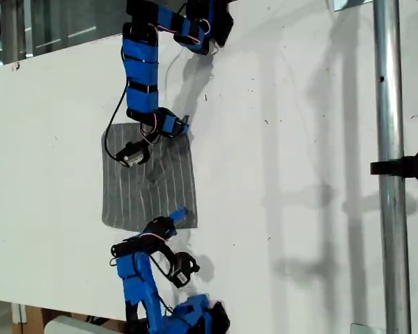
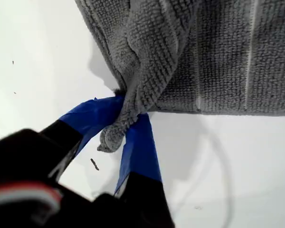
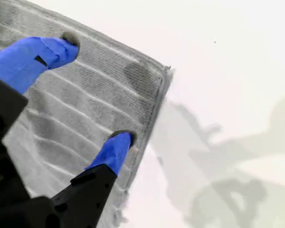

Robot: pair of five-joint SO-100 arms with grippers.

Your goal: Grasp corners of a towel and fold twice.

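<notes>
The towel (image 1: 150, 184) lies spread flat on the desk (image 1: 279, 139), with one of my claws at each of two corners along the same edge. My first claw (image 2: 130, 111) is clamped on a corner (image 2: 111, 135). The fabric is bunched into a small roll between the two blue fingers, and the rest of the cloth stretches away in front of the claw. The pinch is deep enough that I judge the cloth would not slip when lifted. That arm is the one at the top of the exterior view. It reaches in low from off the cloth, forearm over bare desk, so only the claw (image 1: 177, 214) meets the towel.

My second claw (image 3: 95, 89) is spread wide and grips nothing. Both fingertips (image 3: 121, 137) hover above the cloth just inside its hem, and the neighbouring corner (image 3: 166, 71) lies a little beyond the claw. I read this as being set to come down and scrape fabric together as it closes. That arm comes from the bottom of the exterior view. Its wrist hangs over bare desk beside the towel, bent so the claw (image 1: 177, 126) points down.

With one corner held and the other not yet pinched, the first fold has not begun.
</notes>
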